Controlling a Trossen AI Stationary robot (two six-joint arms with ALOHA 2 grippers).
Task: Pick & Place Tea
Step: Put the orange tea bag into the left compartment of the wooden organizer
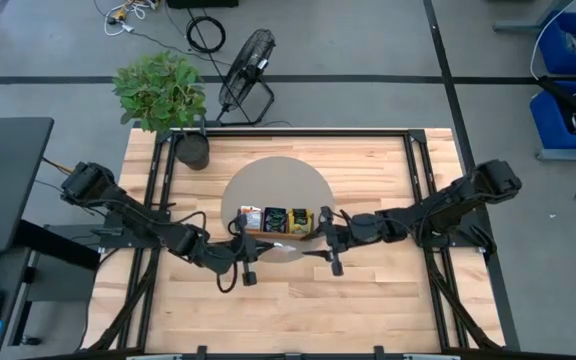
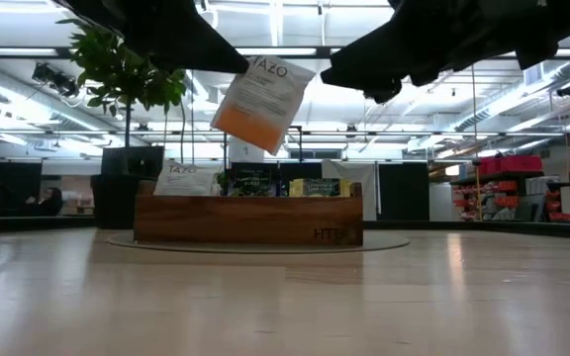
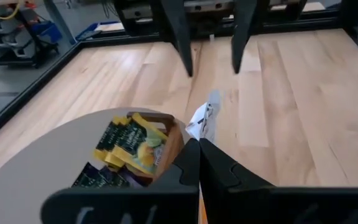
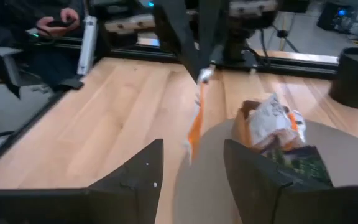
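Note:
An orange-and-white tea sachet (image 2: 260, 104) hangs in the air in front of the long wooden tray (image 2: 245, 220), with my left gripper (image 3: 197, 158) shut on it. The tray stands on a round grey mat (image 1: 278, 175). In it stand orange-and-white (image 1: 251, 217), dark (image 1: 275, 218) and yellow-green sachets (image 3: 135, 146). My right gripper (image 4: 191, 168) is open with nothing between its fingers. It faces the hanging sachet (image 4: 195, 127) from the table's right, a little apart from it. My left gripper pinches the sachet's upper edge near a corner (image 2: 248, 65) between its two fingers. Coming from the table's left, the fingers slant down. The sachet hangs tilted below and beyond the fingertips (image 4: 199, 65), clear of the table and the tray.
A potted plant (image 1: 163, 90) stands at the table's far left corner, a fan (image 1: 248, 65) on the floor behind it. Blue bins (image 1: 573, 70) stand off to the right. A person's hands with a phone (image 4: 55, 22) show beyond the table. Bare wood lies on the near side.

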